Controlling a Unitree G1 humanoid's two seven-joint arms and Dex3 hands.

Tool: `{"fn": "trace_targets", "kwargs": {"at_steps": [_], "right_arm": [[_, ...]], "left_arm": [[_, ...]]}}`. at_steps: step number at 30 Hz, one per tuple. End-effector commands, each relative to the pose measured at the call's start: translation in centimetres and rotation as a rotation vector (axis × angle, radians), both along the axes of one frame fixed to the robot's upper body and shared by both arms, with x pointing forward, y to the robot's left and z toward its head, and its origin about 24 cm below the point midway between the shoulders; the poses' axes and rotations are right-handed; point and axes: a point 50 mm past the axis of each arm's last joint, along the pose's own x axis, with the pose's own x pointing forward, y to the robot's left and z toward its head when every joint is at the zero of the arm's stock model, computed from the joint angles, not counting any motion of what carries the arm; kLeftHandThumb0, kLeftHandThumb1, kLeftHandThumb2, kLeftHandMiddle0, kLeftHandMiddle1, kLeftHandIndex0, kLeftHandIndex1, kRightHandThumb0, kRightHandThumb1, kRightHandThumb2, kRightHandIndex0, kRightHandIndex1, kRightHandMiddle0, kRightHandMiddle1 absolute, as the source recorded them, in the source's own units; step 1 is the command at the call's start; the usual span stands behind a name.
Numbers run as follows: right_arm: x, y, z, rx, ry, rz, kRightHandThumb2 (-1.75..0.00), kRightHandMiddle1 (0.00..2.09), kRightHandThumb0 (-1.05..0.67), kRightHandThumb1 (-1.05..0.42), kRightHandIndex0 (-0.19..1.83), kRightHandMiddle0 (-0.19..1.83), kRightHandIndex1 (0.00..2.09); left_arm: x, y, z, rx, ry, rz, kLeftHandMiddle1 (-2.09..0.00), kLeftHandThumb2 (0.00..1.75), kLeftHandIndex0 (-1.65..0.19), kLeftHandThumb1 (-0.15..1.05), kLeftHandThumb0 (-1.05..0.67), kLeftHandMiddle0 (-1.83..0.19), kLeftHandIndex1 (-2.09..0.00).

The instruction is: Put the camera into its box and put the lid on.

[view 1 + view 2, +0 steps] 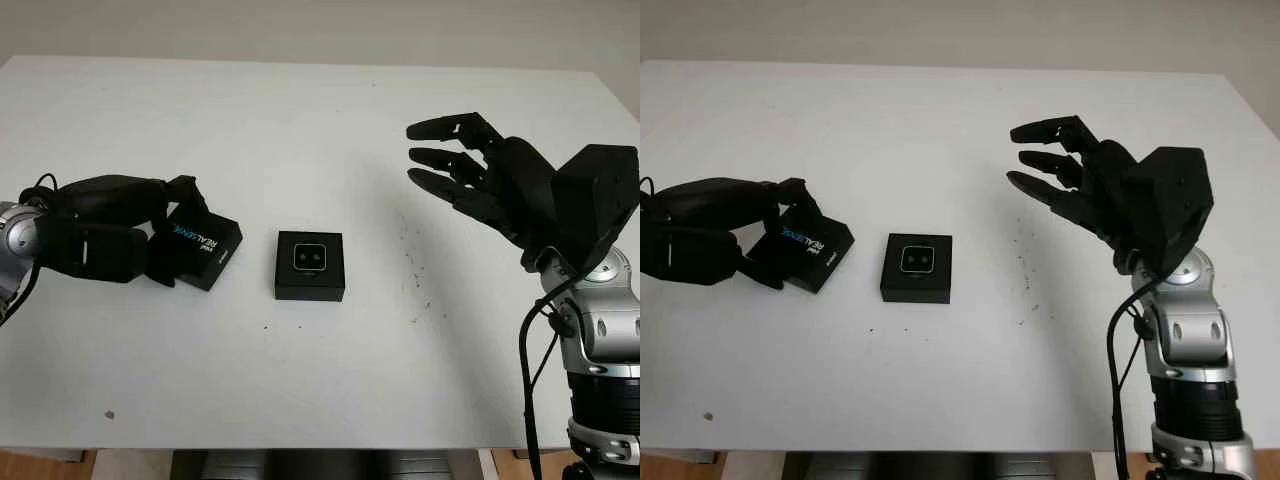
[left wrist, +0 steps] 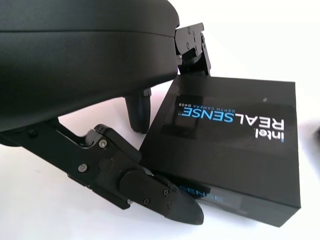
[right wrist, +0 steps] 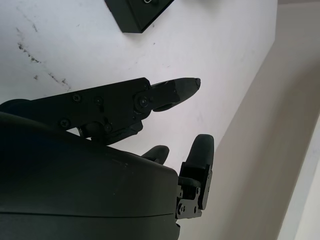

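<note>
Black lid (image 1: 203, 243), apparently tilted, gripped by left hand (image 1: 105, 228).

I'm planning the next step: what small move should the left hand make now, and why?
Probably lift the lid and carry it toward the box. The left hand already has its fingers around the lid, the camera sits in the box, and the open right hand hovers clear.

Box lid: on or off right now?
Off. The lid sits tilted left of the box, gripped by the left hand; the camera lies uncovered in the box.
</note>
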Motion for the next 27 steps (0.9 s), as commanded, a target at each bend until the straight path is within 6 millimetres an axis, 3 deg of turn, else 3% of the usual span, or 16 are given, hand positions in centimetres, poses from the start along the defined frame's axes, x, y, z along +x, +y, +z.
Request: {"fn": "trace_targets", "kwargs": {"at_steps": [1,4,7,10,27], "right_arm": [[-0.1,-0.1,0.1,-0.02,-0.01,-0.005,-0.05,1.26,-0.33,-1.04,0.13,-0.03,0.65],[-0.2,0.0,0.0,-0.027,-0.005,-0.011,-0.05,1.24,-0.34,-1.03,0.14,-0.02,0.65],[-0.2,0.0,0.0,-0.027,0.002,-0.016,-0.05,1.15,-0.34,-1.03,0.15,0.01,0.62],[-0.3,0.1,-0.2,-0.006,0.005,-0.016,-0.05,1.13,-0.32,-1.03,0.16,0.02,0.6],[-0.2,0.4,-0.6,0.024,0.027,0.006,-0.06,1.19,-0.33,-1.05,0.17,-0.01,0.61]], "left_arm": [[0.0,-0.1,0.3,-0.055,-0.003,0.012,-1.84,0.41,0.04,1.05,-0.44,-0.05,-1.74],[0.1,-0.3,0.6,-0.146,-0.009,0.041,-1.82,0.41,-0.03,1.05,-0.37,-0.14,-1.78],[0.2,-0.7,1.0,-0.232,-0.018,0.056,-2.02,0.39,-0.08,1.05,-0.33,-0.16,-1.93],[0.1,-1.5,1.6,-0.265,-0.026,0.067,-2.09,0.38,-0.08,1.05,-0.32,-0.2,-2.07],[-2.1,-4.7,3.7,-0.163,-0.119,0.119,-2.09,0.37,-0.07,1.05,-0.24,-0.33,-2.09]]}}
